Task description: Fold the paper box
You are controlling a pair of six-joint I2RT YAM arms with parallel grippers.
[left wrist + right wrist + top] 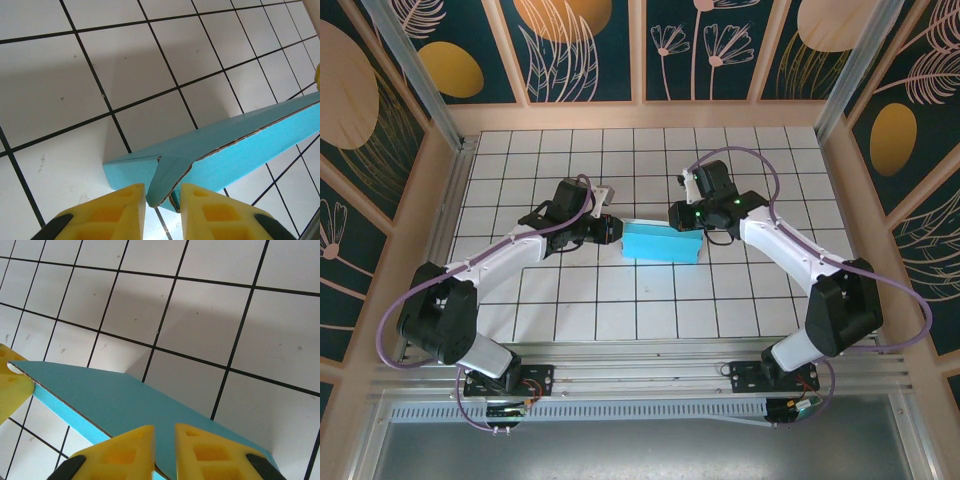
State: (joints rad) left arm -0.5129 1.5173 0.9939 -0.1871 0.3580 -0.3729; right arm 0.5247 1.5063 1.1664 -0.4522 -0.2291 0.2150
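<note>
Top external, paper box (pixel 660 243) above tiled table (pixel 620 300)

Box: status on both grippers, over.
Left gripper straddles box corner, jaws narrow, grip unclear. Right gripper at opposite end, same. Box folded, raised above table. Nothing in the way.

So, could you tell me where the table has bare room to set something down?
Bare: the far tile rows of the table between the paper box and back wall, and the near tiles between the left arm and right arm. Crowded: mid-table, where the left gripper and right gripper flank the box's ends.
</note>
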